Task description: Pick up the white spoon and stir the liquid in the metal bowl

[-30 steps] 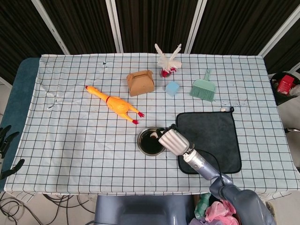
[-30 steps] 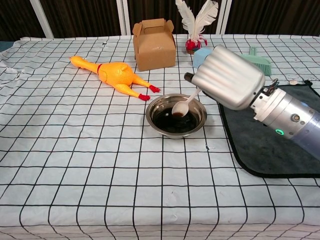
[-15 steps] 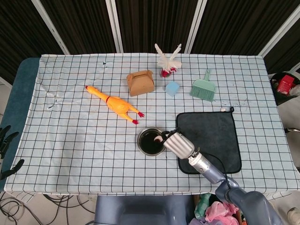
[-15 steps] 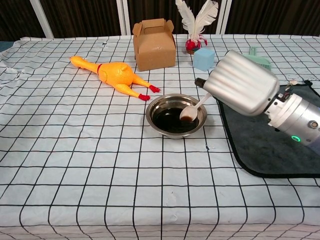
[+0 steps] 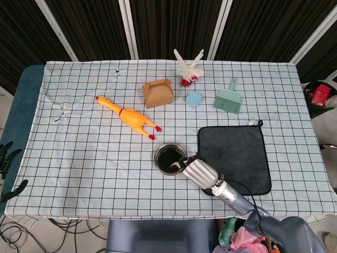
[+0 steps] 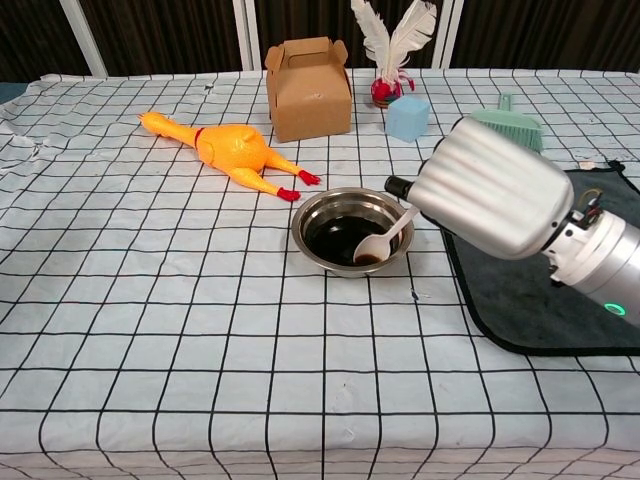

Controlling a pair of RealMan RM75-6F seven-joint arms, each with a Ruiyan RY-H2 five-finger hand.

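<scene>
The metal bowl [image 6: 325, 208] [image 5: 161, 161] of dark liquid stands at the table's middle. My right hand [image 6: 495, 190] [image 5: 199, 172] hovers at the bowl's right, nearer the table's front edge, and holds the white spoon [image 6: 382, 240] [image 5: 177, 167] by its handle. The spoon slants down and left, with its scoop in the liquid at the near right part of the bowl. The hand's silver back hides the fingers and the top of the handle. My left hand shows at the left edge of the head view.
A dark grey cloth [image 5: 237, 147] lies right of the bowl, partly under my right arm. A yellow rubber chicken [image 6: 228, 150] lies behind the bowl at left. A brown box [image 6: 308, 88], feathers [image 6: 392, 40], blue cube [image 6: 408, 117] and green brush [image 5: 228, 98] stand further back.
My right hand has drawn back toward the table's front edge and to the right. The spoon's scoop has swept from the bowl's far side to its near right side.
</scene>
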